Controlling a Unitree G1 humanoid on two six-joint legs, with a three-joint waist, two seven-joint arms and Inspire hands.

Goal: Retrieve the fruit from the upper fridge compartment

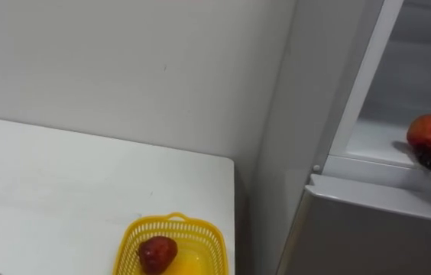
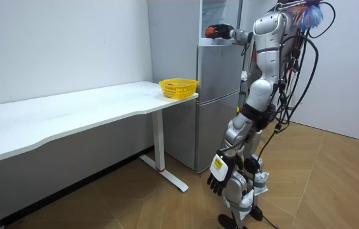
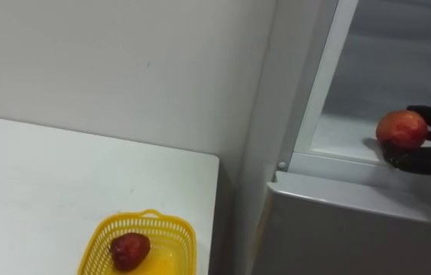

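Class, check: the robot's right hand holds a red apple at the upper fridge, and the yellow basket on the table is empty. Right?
No. The yellow basket is not empty: the right eye view shows a dark red fruit in it. The right hand holds the red apple at the upper fridge.

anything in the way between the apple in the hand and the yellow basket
Nothing visible. The right hand holds the apple at the upper fridge's open front; the space from there down to the yellow basket on the table is free. A dark red fruit sits in the basket.
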